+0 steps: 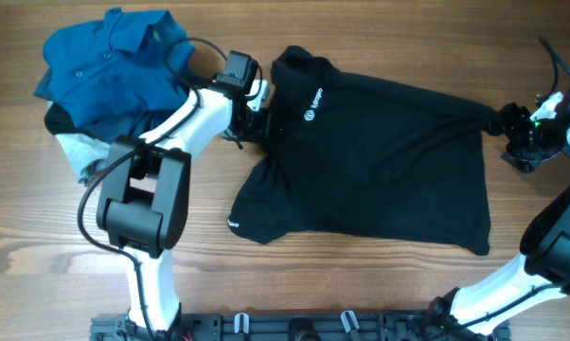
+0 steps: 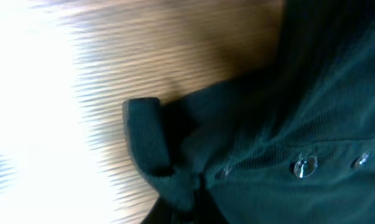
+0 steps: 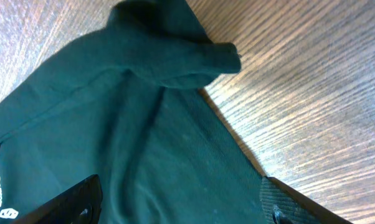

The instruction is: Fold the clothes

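A black polo shirt [image 1: 380, 161] lies spread on the wooden table, collar to the left, with a white logo [image 1: 311, 106]. My left gripper [image 1: 250, 118] is at the shirt's collar. In the left wrist view the dark fabric [image 2: 287, 93] bunches into the jaws [image 2: 197, 214] at the bottom edge, so it looks shut on the shirt. My right gripper [image 1: 517, 133] is at the shirt's far right corner. In the right wrist view its fingers [image 3: 184, 199] stand wide apart with the shirt fabric [image 3: 144, 137] lying between them.
A crumpled blue shirt [image 1: 115, 66] sits at the back left on top of a dark garment [image 1: 58, 118] and a grey-white one [image 1: 77, 147]. Three shirt buttons [image 2: 304, 166] show in the left wrist view. Bare wood [image 1: 361, 294] lies in front of the shirt.
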